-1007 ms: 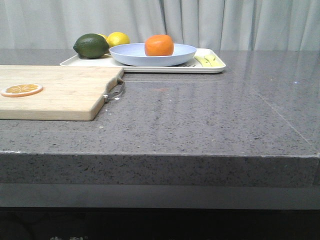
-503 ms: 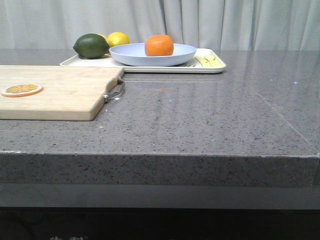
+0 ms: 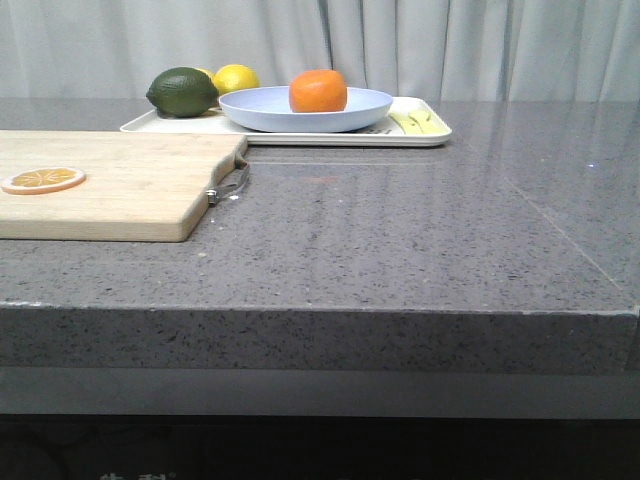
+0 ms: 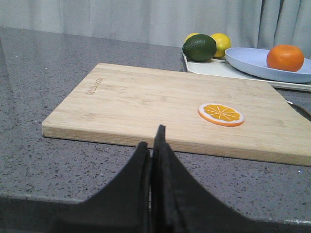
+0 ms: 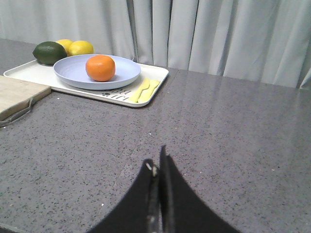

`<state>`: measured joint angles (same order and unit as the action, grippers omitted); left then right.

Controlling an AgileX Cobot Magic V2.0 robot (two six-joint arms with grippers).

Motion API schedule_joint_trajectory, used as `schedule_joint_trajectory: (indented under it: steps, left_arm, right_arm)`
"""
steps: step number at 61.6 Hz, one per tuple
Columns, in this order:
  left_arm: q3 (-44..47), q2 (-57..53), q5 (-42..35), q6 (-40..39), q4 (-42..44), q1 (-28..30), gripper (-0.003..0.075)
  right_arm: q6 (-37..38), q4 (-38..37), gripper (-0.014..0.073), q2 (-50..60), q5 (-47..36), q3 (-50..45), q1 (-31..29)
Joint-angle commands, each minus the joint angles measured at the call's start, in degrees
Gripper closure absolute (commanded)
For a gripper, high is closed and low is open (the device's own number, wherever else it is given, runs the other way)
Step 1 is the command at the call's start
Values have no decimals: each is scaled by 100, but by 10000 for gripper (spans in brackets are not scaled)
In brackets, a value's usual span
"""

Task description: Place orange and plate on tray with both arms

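Orange [image 3: 318,90] sitting in plate [image 3: 300,108] on tray [image 3: 420,133], plate hiding tray's middle, left fingers [image 4: 150,145] and right fingers [image 5: 159,167] pressing together, away from tray.

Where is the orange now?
The orange sits in the plate on the tray, at the table's far side, right of the lemon.

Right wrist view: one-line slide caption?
Orange in plate on tray, right tool shut and clear of it over bare counter.
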<state>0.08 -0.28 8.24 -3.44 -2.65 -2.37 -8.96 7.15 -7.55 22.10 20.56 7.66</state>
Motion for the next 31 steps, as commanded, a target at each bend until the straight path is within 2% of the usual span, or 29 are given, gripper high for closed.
schedule_joint_trajectory:
  steps: [1,12,24,31]
  left_arm:
    - [22,-114,-482,-50,-55,-4,738]
    - [22,-114,-482,-50,-55,-4,738]
    - [22,-114,-482,-50,-55,-4,738]
    - [22,-114,-482,-50,-55,-4,738]
  right_arm:
    - [-52,-70,659,-56,-622,1,-31]
    - [-45,-19,659,117,-1315,-773,-418]
    - [-41,56,659,674,-1548,-1601,-1008]
    - [-41,56,659,936,-1554,-1920,-1068]
